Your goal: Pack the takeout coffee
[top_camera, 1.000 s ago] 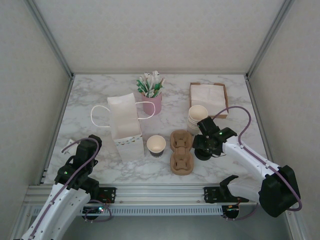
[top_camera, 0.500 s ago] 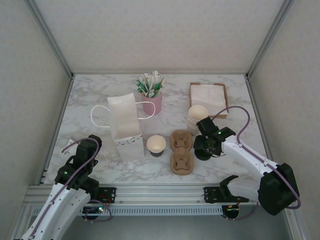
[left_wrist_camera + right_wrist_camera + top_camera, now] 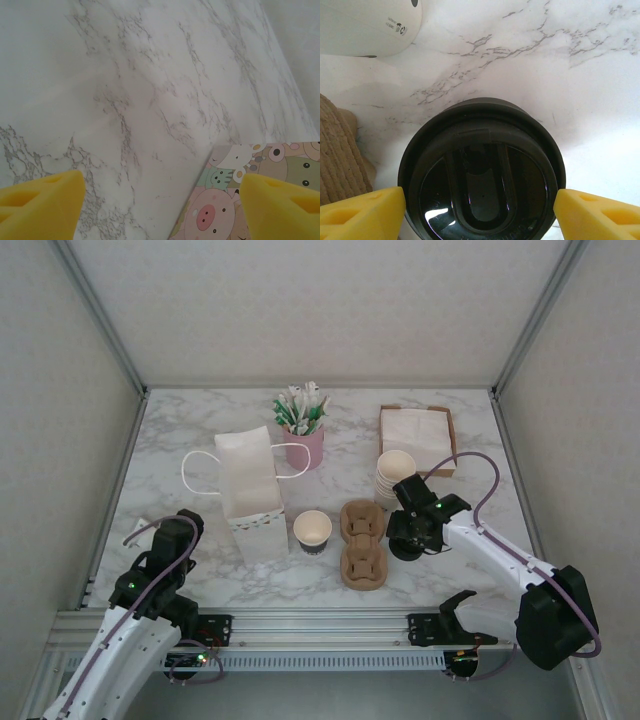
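My right fingers (image 3: 360, 210) are yellow, the takeout coffee (image 3: 482, 185) has a glossy black lid, and the table (image 3: 580, 75) is white marble veined with grey. My left fingers (image 3: 40, 200) are yellow too, and the card (image 3: 250, 195) is printed with pastel cartoon animals, a pink pig among them.

A robotics lab test cell is shown, dressed as a café pick-up point. A marble-patterned counter (image 3: 200, 430) is boxed in by plain white panels (image 3: 320, 310) on aluminium posts, and 2 robot arms (image 3: 140, 605) are bolted to an aluminium rail (image 3: 320, 622) at its near edge. Staged props are laid out: a paper bag (image 3: 250, 490), pulp cup carriers (image 3: 362, 545), stacked cups (image 3: 394, 475), a napkin box (image 3: 416, 430) and a takeout coffee (image 3: 482, 172).
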Controlling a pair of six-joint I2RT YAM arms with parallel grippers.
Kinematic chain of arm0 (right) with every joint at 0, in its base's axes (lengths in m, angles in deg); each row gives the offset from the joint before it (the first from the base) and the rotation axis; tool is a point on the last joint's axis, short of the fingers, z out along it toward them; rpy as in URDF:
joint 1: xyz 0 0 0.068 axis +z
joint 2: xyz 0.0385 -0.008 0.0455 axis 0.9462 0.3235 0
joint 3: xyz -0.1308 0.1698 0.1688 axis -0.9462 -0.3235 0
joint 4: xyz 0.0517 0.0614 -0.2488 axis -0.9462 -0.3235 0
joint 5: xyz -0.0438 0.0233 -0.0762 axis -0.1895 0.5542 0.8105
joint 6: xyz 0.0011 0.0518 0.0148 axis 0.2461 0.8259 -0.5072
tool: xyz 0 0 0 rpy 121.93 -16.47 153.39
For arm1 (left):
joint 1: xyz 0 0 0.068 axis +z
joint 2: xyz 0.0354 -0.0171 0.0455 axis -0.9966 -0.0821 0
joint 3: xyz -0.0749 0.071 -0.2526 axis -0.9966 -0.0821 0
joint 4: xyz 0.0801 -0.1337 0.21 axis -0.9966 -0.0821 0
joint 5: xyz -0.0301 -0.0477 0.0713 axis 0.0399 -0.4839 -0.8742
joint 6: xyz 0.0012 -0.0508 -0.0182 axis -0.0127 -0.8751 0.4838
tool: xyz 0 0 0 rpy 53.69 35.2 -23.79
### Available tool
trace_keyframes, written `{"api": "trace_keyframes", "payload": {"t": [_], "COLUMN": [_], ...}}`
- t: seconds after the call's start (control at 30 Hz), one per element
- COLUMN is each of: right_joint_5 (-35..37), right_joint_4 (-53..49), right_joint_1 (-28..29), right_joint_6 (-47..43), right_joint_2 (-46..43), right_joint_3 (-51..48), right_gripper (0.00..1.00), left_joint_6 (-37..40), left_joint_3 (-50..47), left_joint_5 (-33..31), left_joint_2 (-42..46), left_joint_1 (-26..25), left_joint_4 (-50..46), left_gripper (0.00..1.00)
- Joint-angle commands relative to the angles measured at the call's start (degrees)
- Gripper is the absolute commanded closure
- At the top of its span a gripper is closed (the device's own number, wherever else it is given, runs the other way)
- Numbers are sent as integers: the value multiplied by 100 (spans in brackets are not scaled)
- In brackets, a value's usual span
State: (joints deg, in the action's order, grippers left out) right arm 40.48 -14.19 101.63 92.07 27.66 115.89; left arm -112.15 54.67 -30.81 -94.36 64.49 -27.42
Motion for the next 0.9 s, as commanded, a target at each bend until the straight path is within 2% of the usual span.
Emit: {"api": "trace_keyframes", "payload": {"t": [0.0, 0.37, 0.87], "right_joint_5": [85, 183, 76], "right_joint_4": [-191, -267, -99], "right_joint_1": [-34, -30, -28], "right_joint_6": [-41, -79, -74], "right_joint_2": [93, -156, -40], "right_joint_3": [16, 84, -16], "right_gripper": [20, 18, 19], "left_joint_6": [-673, -699, -700], "left_joint_3": [-79, -87, -93], "left_joint_5": [-151, -128, -109], "left_joint_2": [14, 15, 26], "left_joint_1": [-30, -29, -35], "left_joint_4": [-46, -77, -71], "left_gripper": [19, 19, 19]}}
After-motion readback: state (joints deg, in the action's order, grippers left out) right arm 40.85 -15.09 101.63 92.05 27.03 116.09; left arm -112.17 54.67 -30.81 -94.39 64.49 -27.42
